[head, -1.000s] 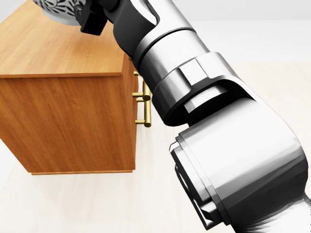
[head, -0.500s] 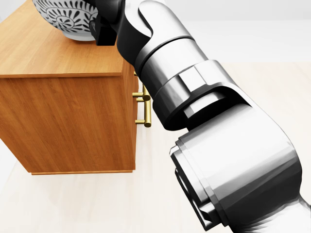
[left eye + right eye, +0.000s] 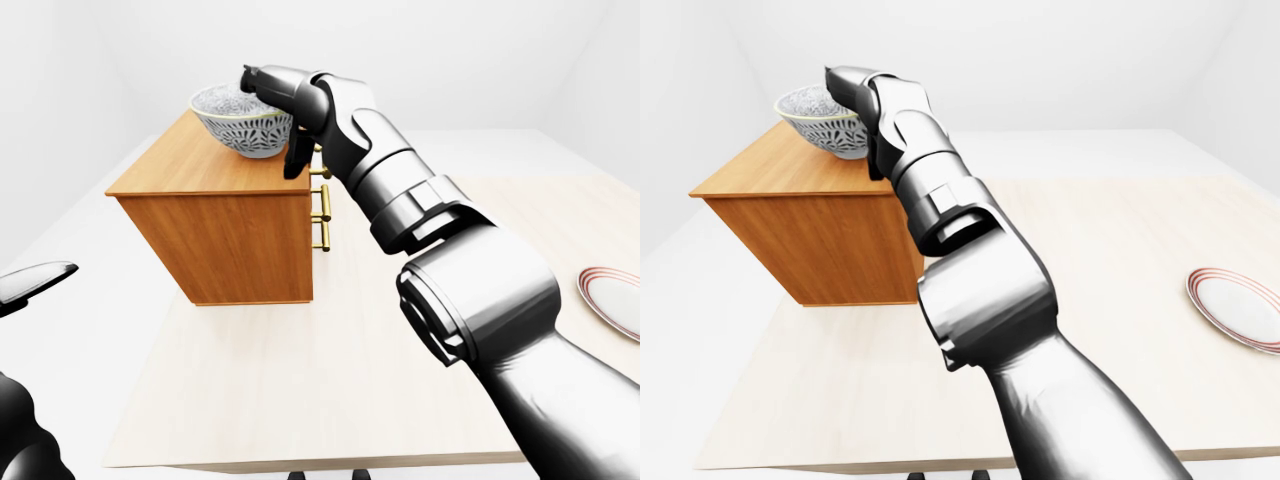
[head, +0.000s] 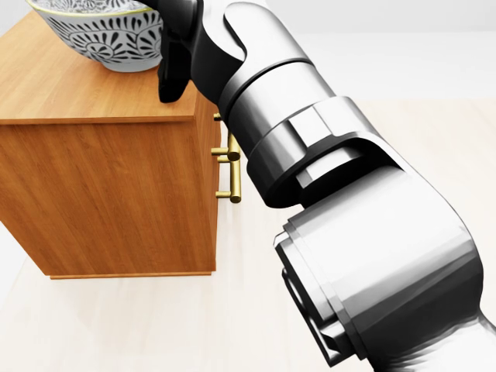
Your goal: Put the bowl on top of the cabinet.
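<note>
The patterned bowl (image 3: pixel 243 122) seems to rest atop the cabinet (image 3: pixel 190 165), by its right edge in the left-eye view, the right hand (image 3: pixel 280 90) open at the rim. Seat it flat, farther in, before withdrawing.

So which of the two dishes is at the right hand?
The patterned bowl: the right hand is open around its rim over the cabinet. The red-rimmed plate lies apart on the table, at the left-eye view's right edge.

bowl (image 4: pixel 108 35) brought lower toward the cabinet (image 4: pixel 77 93) top, right hand (image 4: pixel 178 46) down with it
</note>
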Available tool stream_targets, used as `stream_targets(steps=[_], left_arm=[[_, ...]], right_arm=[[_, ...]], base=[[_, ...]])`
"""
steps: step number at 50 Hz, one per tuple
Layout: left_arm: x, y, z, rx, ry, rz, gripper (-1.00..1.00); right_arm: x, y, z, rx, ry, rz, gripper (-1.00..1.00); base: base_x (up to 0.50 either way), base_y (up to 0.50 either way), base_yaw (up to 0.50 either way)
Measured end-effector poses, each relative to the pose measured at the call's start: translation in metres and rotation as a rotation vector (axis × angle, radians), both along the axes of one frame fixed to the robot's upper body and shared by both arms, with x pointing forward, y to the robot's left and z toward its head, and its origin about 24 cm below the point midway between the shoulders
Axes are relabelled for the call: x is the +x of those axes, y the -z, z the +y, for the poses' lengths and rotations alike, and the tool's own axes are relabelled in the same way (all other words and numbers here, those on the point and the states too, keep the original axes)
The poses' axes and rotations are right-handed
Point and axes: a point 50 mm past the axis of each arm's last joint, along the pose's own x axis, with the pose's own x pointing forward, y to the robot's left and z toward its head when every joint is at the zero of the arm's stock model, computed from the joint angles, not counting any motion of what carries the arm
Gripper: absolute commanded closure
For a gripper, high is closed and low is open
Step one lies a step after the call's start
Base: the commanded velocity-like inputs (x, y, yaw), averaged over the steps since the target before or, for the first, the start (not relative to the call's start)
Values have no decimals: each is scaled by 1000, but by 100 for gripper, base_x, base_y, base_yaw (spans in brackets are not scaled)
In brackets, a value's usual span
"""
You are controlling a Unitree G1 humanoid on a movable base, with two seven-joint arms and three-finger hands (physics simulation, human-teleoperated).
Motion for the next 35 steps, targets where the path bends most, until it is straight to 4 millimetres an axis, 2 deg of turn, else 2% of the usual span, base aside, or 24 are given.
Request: stream_targets(steps=[7,13,20,28,35], left_arm=[[0,1,1,-1,-3,5,-100],[1,2,0,1,-3,10,-100],[1,3,0,3,-2,15,-100],[2,4,-1,6,-1,20,-100],[2,4,-2,9,0,22,-100]], right_arm=[[-1,-8,-1,-22,13,-39,-100],[-6,-26,1,-35,15,-96,-100],[-22,-65,8,-19,-1,-215,-100],[-58,-123,22,22,-50,-390,-100],[-63,-131,22,69,-65,-437,-100]], base=[[0,0,0],[0,0,0],[0,0,0],[0,0,0],[0,0,0]])
